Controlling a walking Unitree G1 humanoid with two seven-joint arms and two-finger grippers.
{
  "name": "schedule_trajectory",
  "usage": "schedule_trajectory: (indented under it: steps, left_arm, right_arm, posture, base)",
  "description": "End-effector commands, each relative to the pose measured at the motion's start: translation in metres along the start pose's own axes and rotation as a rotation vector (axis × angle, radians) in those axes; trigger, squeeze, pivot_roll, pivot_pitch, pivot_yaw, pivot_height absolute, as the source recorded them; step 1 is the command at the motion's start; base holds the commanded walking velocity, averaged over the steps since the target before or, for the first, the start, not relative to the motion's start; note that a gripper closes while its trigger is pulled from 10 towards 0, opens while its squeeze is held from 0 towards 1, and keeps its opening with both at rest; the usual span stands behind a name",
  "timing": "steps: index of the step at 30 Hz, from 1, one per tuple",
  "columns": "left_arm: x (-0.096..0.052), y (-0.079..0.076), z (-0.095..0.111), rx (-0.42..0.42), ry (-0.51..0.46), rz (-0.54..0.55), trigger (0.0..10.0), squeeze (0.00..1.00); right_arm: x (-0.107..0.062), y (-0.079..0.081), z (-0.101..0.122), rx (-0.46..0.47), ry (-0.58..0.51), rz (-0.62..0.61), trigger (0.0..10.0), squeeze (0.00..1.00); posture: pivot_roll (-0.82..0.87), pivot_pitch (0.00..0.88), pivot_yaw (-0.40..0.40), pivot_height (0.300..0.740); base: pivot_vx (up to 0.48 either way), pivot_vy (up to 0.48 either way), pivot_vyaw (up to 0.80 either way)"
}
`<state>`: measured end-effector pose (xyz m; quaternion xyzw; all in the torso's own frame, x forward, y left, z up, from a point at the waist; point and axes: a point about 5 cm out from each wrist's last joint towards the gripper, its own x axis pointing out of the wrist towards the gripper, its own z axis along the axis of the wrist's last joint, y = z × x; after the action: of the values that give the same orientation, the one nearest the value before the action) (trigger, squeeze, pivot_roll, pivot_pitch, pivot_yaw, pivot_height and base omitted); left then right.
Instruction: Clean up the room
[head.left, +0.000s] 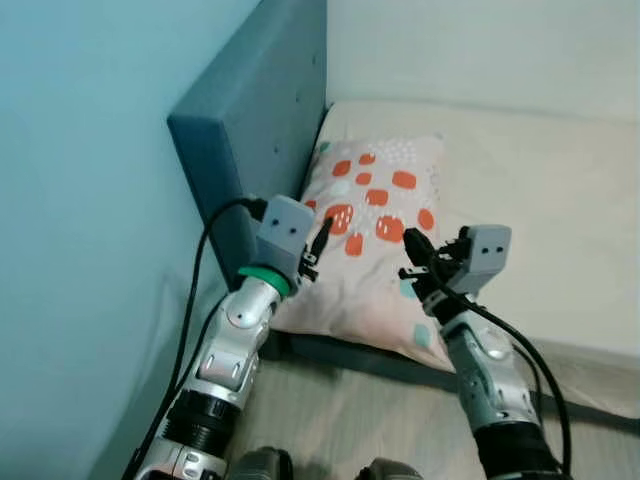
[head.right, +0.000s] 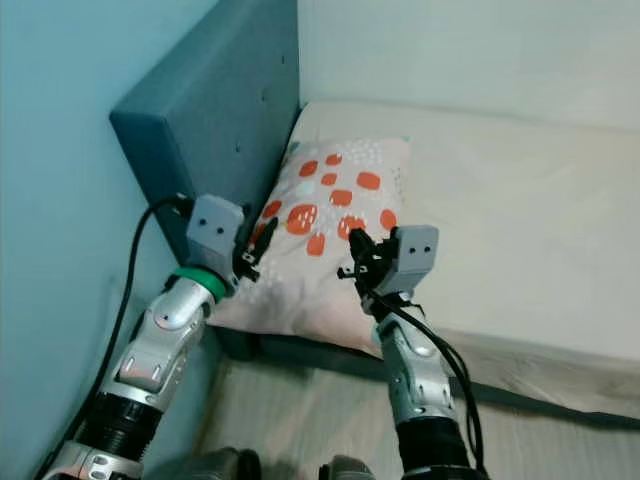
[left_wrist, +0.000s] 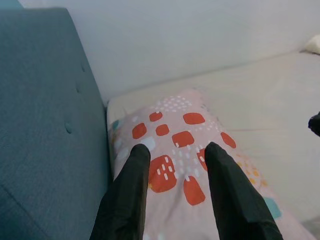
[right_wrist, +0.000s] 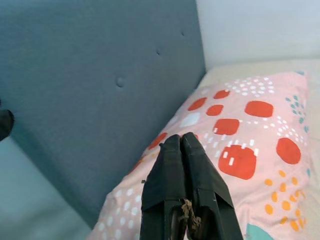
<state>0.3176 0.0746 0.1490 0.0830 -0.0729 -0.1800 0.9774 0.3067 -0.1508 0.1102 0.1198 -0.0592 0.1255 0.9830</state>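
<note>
A pink pillow with red and teal patches lies on the cream mattress, its long side along the teal headboard. My left gripper hovers over the pillow's left edge, close to the headboard. In the left wrist view its fingers are spread open above the pillow, holding nothing. My right gripper hangs above the pillow's front right part. In the right wrist view its fingers are pressed together, empty, over the pillow.
A light blue wall runs along the left of the bed. The dark bed frame edge borders the mattress in front, with wooden floor below. A white wall stands behind the bed.
</note>
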Motion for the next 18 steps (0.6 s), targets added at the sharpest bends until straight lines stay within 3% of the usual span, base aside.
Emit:
schedule_trajectory:
  steps: [1,6,12,18]
  left_arm:
    - [-0.0008,0.0014,-0.0066,0.011,0.025,-0.001,10.0,0.00]
    - [-0.0003,0.0007,-0.0064,0.010,0.023,-0.004,10.0,0.00]
    - [0.0004,0.0002,-0.0064,0.009,0.021,-0.007,10.0,0.00]
    - [0.0012,-0.0003,-0.0062,0.008,0.019,-0.010,10.0,0.00]
  right_arm:
    - [-0.0003,0.0033,-0.0034,0.021,0.010,0.004,10.0,0.00]
    - [-0.0003,0.0024,-0.0055,0.013,0.027,-0.003,10.0,0.00]
    - [0.0000,0.0008,-0.0048,0.020,0.019,-0.015,10.0,0.00]
    - [0.0003,-0.0014,-0.0037,0.012,0.014,-0.031,10.0,0.00]
  posture:
    - [-0.06,0.000,0.056,0.740]
    - [-0.06,0.000,0.056,0.740]
    - [-0.06,0.000,0.058,0.740]
    - [-0.06,0.000,0.059,0.740]
  base:
    - [0.289,0.000,0.00]
    - [0.287,0.000,0.00]
    - [0.319,0.000,-0.73]
    - [0.386,0.000,0.00]
